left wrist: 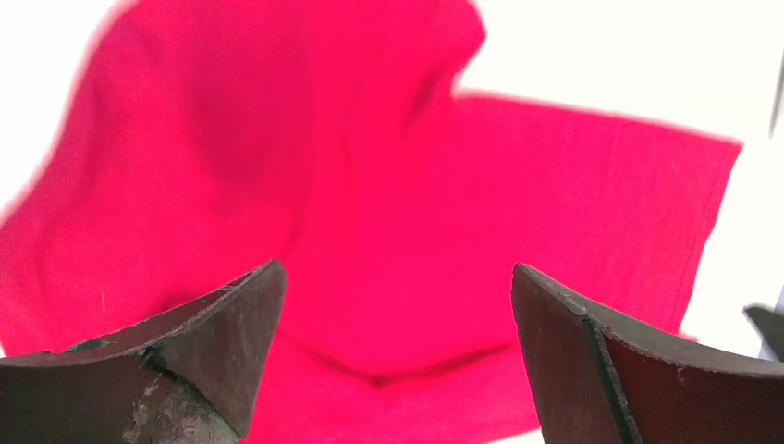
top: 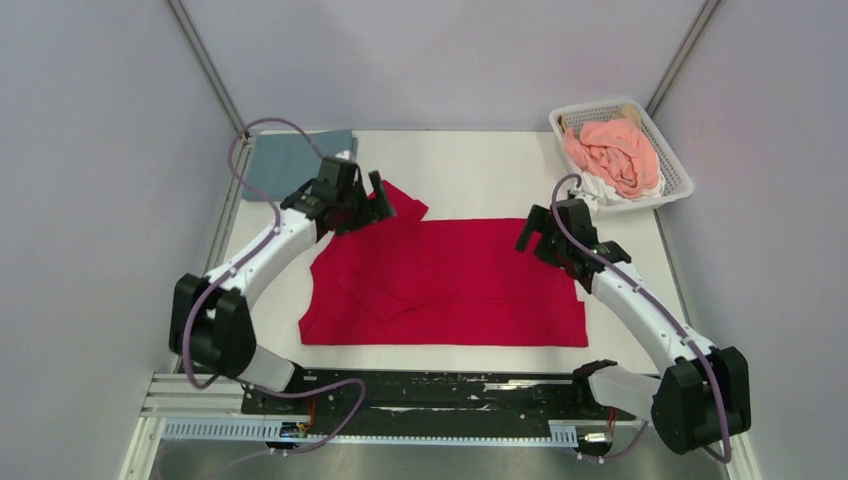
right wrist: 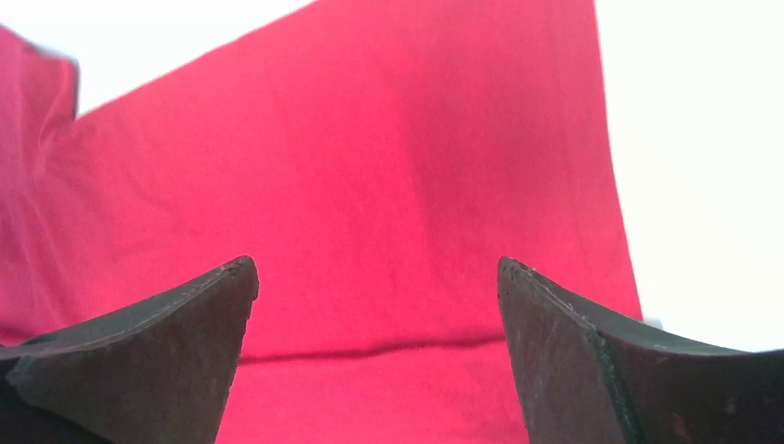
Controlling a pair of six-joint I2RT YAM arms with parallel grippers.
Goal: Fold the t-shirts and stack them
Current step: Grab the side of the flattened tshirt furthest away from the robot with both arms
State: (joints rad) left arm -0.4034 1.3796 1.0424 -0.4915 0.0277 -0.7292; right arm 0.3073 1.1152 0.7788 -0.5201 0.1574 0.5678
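A bright red t-shirt [top: 450, 280] lies partly folded on the white table, one sleeve sticking out at its far left. My left gripper [top: 366, 200] is open and empty just above that sleeve corner; the red cloth [left wrist: 388, 213] fills its wrist view. My right gripper [top: 533, 235] is open and empty over the shirt's far right edge, with red cloth [right wrist: 370, 185] below the jaws. A folded grey-blue t-shirt [top: 285, 165] lies at the far left corner. Salmon-pink [top: 615, 155] and white [top: 600, 190] t-shirts lie crumpled in the basket.
The white lattice basket [top: 680, 175] stands at the far right corner, partly over the table edge. Grey walls with metal posts close in the sides and back. A black rail [top: 440, 395] with both arm bases runs along the near edge.
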